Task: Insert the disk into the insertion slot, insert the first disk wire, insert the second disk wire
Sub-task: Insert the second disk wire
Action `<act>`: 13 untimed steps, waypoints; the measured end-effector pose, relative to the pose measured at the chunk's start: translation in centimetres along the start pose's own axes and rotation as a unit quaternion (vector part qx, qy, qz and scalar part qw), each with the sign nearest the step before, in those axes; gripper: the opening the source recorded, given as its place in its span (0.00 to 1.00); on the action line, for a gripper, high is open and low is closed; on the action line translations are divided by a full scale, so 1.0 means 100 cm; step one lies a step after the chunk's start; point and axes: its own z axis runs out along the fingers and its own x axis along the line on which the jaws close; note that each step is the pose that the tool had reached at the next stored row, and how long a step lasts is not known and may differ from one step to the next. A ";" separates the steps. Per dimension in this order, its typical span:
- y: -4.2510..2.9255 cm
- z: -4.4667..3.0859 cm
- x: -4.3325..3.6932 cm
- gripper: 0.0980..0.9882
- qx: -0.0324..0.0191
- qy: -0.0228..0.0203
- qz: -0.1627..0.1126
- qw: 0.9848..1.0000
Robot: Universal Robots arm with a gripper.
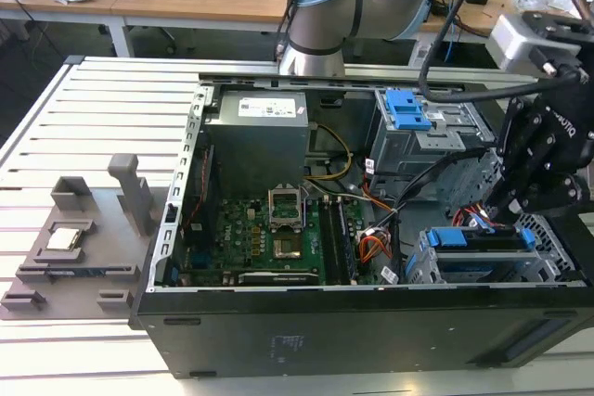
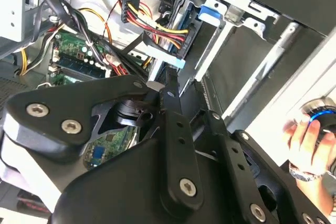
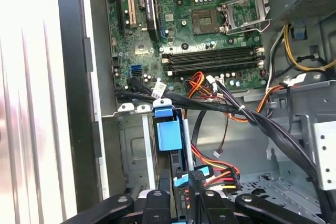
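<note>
The disk (image 1: 478,240) lies in its blue carrier inside the insertion slot (image 1: 548,261), the silver perforated cage at the case's front corner on the exterior view's right. The carrier's blue tab (image 3: 169,135) (image 2: 210,13) shows in both wrist views. My black gripper (image 1: 498,213) hangs over the cage's inner end, close to the red, yellow and black wire bundle (image 3: 223,178). Its fingers (image 3: 157,205) are part open beside a black disk wire plug with a light-blue end (image 2: 167,59) (image 3: 190,178), which sits against the disk's end. How deep the plug sits is hidden.
The open case holds the motherboard (image 1: 278,238), a grey power supply (image 1: 255,132) and a taller grey bay with a blue latch (image 1: 408,108). A grey fixture with a processor chip (image 1: 65,238) lies at the exterior view's left. A person's hand (image 2: 302,132) is beside the case.
</note>
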 end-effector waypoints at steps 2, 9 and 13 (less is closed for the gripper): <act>0.0004 -0.0057 0.0002 0.21 0.000 0.000 0.000 1.000; 0.0013 -0.0164 0.0003 0.04 0.000 0.000 0.000 1.000; 0.0018 -0.0233 0.0003 0.01 0.000 0.000 0.000 1.000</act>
